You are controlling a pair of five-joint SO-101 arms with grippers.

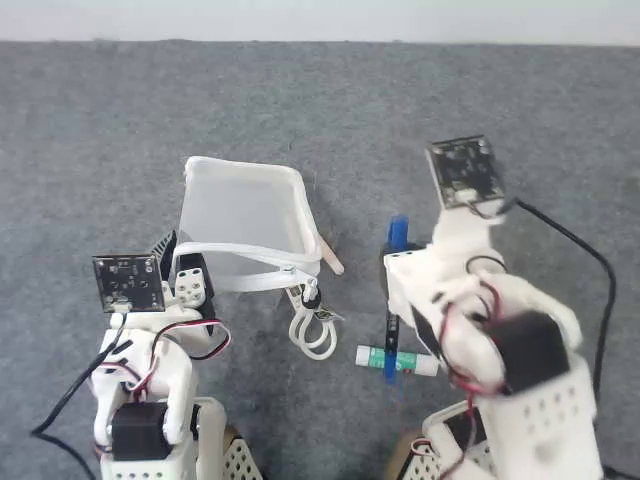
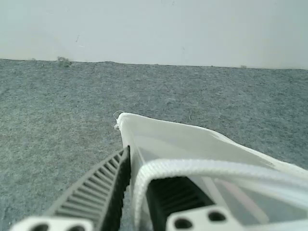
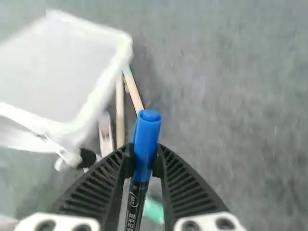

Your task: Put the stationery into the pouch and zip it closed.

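Observation:
A translucent white pouch [image 1: 240,215] lies open-mouthed on the grey felt, its zip band [image 1: 235,268] facing the arms. My left gripper [image 1: 186,264] is shut on the pouch's near left edge; in the left wrist view the band [image 2: 202,167] runs between the ribbed fingers [image 2: 103,187]. My right gripper [image 1: 397,262] is shut on a blue marker [image 1: 398,233], held just right of the pouch. In the right wrist view the marker [image 3: 145,134] points past the gripper [image 3: 143,158], with the pouch [image 3: 62,72] off to one side. A green-and-white stick [image 1: 397,360] lies under the right arm.
A thin wooden stick [image 1: 331,256] lies against the pouch's right corner. A pair of scissors with white handle loops [image 1: 312,335] lies by the pouch mouth. Grey felt [image 1: 100,120] stretches behind the pouch to a pale wall.

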